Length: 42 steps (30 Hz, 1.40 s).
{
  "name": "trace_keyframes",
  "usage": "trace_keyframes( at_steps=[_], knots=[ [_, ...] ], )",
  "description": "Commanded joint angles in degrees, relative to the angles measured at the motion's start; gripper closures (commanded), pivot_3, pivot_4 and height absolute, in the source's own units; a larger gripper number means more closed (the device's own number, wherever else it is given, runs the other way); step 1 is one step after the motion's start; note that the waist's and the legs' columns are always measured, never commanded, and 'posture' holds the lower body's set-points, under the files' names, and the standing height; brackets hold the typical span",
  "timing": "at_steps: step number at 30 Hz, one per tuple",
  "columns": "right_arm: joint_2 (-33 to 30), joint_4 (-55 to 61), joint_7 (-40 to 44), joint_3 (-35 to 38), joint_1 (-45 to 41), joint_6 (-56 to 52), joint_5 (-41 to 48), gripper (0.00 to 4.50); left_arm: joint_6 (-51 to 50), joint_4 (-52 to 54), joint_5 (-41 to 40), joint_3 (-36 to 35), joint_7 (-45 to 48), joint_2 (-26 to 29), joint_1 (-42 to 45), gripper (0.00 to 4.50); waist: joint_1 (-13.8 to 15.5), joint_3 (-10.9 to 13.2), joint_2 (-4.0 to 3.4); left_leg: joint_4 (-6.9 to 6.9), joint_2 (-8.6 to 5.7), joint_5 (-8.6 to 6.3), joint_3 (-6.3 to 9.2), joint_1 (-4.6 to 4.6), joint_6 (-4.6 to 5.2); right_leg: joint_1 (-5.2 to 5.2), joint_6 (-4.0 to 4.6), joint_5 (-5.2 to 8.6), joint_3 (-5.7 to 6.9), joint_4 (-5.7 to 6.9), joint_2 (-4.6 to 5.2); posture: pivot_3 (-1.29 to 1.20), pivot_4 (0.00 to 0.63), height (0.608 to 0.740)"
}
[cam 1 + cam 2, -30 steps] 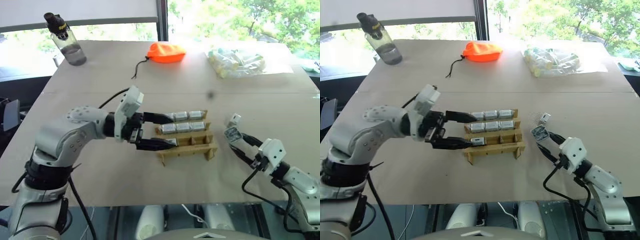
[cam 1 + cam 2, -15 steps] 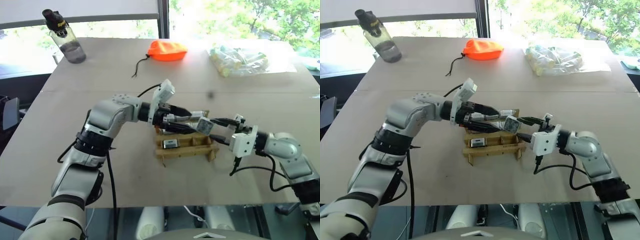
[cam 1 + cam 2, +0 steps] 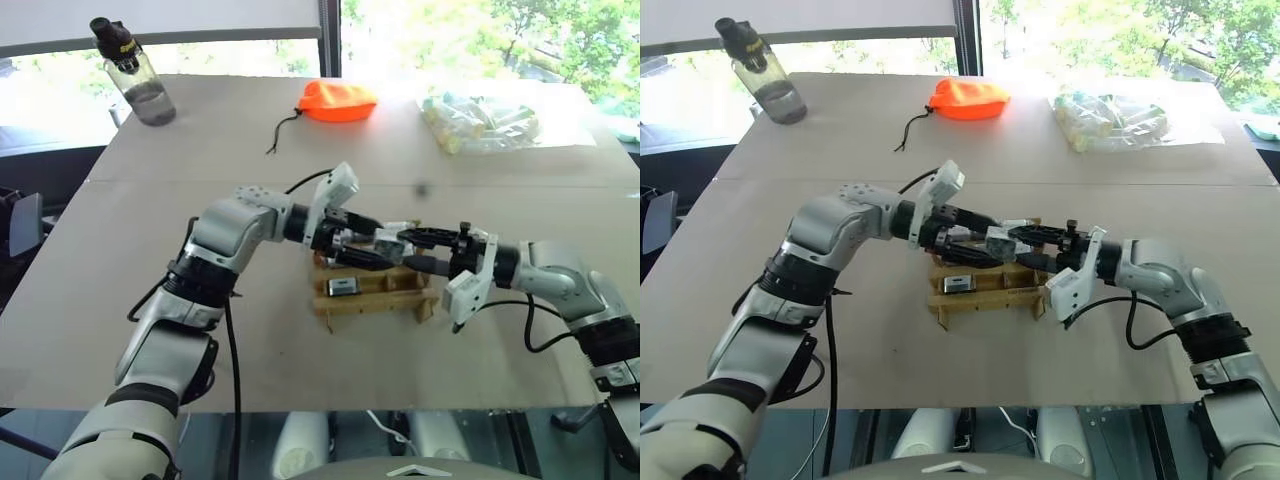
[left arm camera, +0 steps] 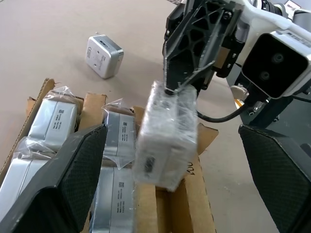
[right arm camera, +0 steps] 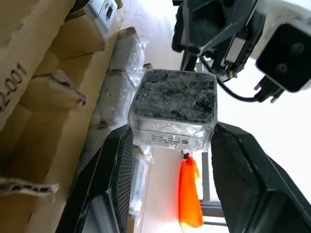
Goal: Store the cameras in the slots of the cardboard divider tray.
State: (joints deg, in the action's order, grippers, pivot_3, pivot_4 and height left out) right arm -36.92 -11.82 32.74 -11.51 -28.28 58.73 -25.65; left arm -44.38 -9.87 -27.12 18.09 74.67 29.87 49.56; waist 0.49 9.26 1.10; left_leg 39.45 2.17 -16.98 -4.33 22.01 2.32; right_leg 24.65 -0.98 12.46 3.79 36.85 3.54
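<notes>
The cardboard divider tray (image 3: 372, 298) sits mid-table. Its back rows hold several film-wrapped silver cameras (image 4: 51, 121), and one camera (image 3: 342, 287) lies in a front slot at the left. My right gripper (image 5: 172, 130) reaches in from the right and is shut on another wrapped camera (image 4: 167, 141), holding it just above the tray. My left gripper (image 3: 375, 242) comes from the left and stands open, its fingers (image 4: 77, 174) on either side of that camera without touching it. One more camera (image 4: 103, 55) lies loose on the table beyond the tray.
A water bottle (image 3: 135, 70) stands at the table's back left. An orange pouch (image 3: 335, 102) with a cord lies at the back centre. A clear bag of pale packets (image 3: 480, 122) sits at the back right. Cables trail from both wrists.
The right arm swung left from beside the tray and rolled, bringing its camera over the tray. The left gripper moved right from the tray's left end to flank it.
</notes>
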Motion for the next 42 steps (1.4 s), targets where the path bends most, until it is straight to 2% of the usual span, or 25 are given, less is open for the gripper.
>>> trace_keyframes(
  at_steps=[1,4,5,7,8,10,13,14,30,33,36,37,42],
  knots=[
    [-0.09,0.44,-2.43,-0.18,-0.95,0.92,-0.38,2.70,0.92,0.18,0.35,-0.88,1.17,0.02,1.90,0.00,0.00,0.00,0.00,0.01,0.00,0.00,0.00,0.00,0.00,0.00,0.00,0.00,0.00,0.00,0.00,0.00,0.150,0.726],
    [-0.51,0.35,-3.22,-0.66,-0.97,0.65,-0.72,2.70,1.09,0.31,0.85,-0.88,1.75,0.39,2.05,0.00,-0.01,0.00,0.00,0.01,0.00,0.00,-0.01,-0.02,0.00,-0.02,0.00,0.00,-0.01,0.02,0.00,0.00,0.150,0.726],
    [-0.63,0.37,-3.37,-0.82,-0.93,0.50,-0.63,2.70,0.90,0.44,0.87,-0.99,1.90,0.52,2.15,0.54,-0.01,0.00,0.00,0.01,0.00,0.00,-0.01,-0.02,0.00,-0.01,0.00,0.00,-0.01,0.03,0.00,0.00,0.150,0.726],
    [-0.85,0.45,-3.65,-1.09,-0.84,0.44,-0.75,2.70,0.44,0.71,0.96,-1.04,2.28,0.71,2.31,1.13,-0.01,0.00,0.00,0.01,0.00,0.00,-0.01,-0.02,0.00,-0.01,0.00,0.00,-0.01,0.03,0.00,0.00,0.150,0.726],
    [-0.89,0.48,-3.80,-1.22,-0.82,0.44,-0.85,2.70,0.37,0.89,1.13,-0.87,2.58,0.86,2.34,1.83,-0.01,0.00,0.00,0.01,0.00,0.00,-0.01,-0.02,0.00,-0.01,0.00,0.00,-0.01,0.03,0.00,0.00,0.150,0.726],
    [-0.99,0.54,-4.01,-1.53,-0.70,0.47,-1.05,2.70,0.26,1.03,1.34,-0.71,2.92,1.00,2.41,2.70,-0.02,0.00,0.00,0.01,0.00,0.00,-0.01,-0.02,0.00,-0.01,0.00,0.00,-0.01,0.03,0.00,0.00,0.150,0.726],
    [-1.14,0.60,-4.10,-2.04,-0.41,0.41,-0.93,2.70,0.41,0.88,1.85,-0.31,3.37,1.25,2.65,4.25,-0.01,0.00,0.00,0.02,0.00,0.00,-0.01,-0.02,0.00,-0.02,0.00,0.00,-0.01,0.03,0.00,0.00,0.150,0.726],
    [-1.18,0.62,-4.11,-2.18,-0.32,0.34,-0.87,2.70,0.55,0.78,2.12,-0.15,3.51,1.36,2.71,4.38,-0.01,0.00,0.00,0.02,0.00,0.00,-0.01,-0.02,0.00,-0.01,0.00,0.00,-0.01,0.03,0.00,0.00,0.150,0.726],
    [-2.53,1.93,-2.76,-2.96,1.02,-2.96,3.03,2.70,0.43,-0.53,2.69,-2.67,5.95,5.32,3.74,4.38,-0.13,0.00,0.00,0.03,0.00,0.00,-0.01,-0.02,0.00,-0.02,0.00,0.00,-0.01,0.04,0.00,0.00,0.150,0.726],
    [-3.06,2.37,-0.93,-3.54,1.53,-4.95,5.80,1.91,0.90,-1.28,3.37,-2.03,7.51,6.93,3.73,4.50,-0.17,0.00,0.00,0.02,0.01,0.00,0.01,-0.02,0.00,-0.02,0.01,0.00,0.00,0.05,0.00,0.00,0.150,0.726],
    [-2.75,2.41,0.29,-3.92,1.93,-6.16,9.87,0.42,1.44,-2.53,4.07,-1.88,8.45,7.93,4.37,4.50,-0.17,0.00,0.00,0.03,0.00,0.00,0.00,-0.02,0.00,-0.02,0.00,0.00,-0.01,0.05,0.00,0.00,0.150,0.726],
    [-2.68,2.53,0.53,-3.97,1.99,-6.38,10.56,0.06,0.98,-2.55,3.87,-1.98,8.96,8.25,4.56,4.50,-0.15,0.00,0.00,0.03,0.00,0.00,0.00,-0.03,0.00,-0.03,0.01,0.00,-0.01,0.05,0.00,0.00,0.150,0.726],
    [-1.68,5.08,2.90,-3.48,4.37,-11.60,19.84,0.02,-0.34,-3.16,4.65,-0.20,12.02,9.60,4.80,4.50,-0.07,0.00,0.00,0.04,0.00,0.00,0.02,-0.02,0.00,-0.03,0.01,0.00,0.01,0.05,0.00,0.00,0.150,0.726]
  ],
)
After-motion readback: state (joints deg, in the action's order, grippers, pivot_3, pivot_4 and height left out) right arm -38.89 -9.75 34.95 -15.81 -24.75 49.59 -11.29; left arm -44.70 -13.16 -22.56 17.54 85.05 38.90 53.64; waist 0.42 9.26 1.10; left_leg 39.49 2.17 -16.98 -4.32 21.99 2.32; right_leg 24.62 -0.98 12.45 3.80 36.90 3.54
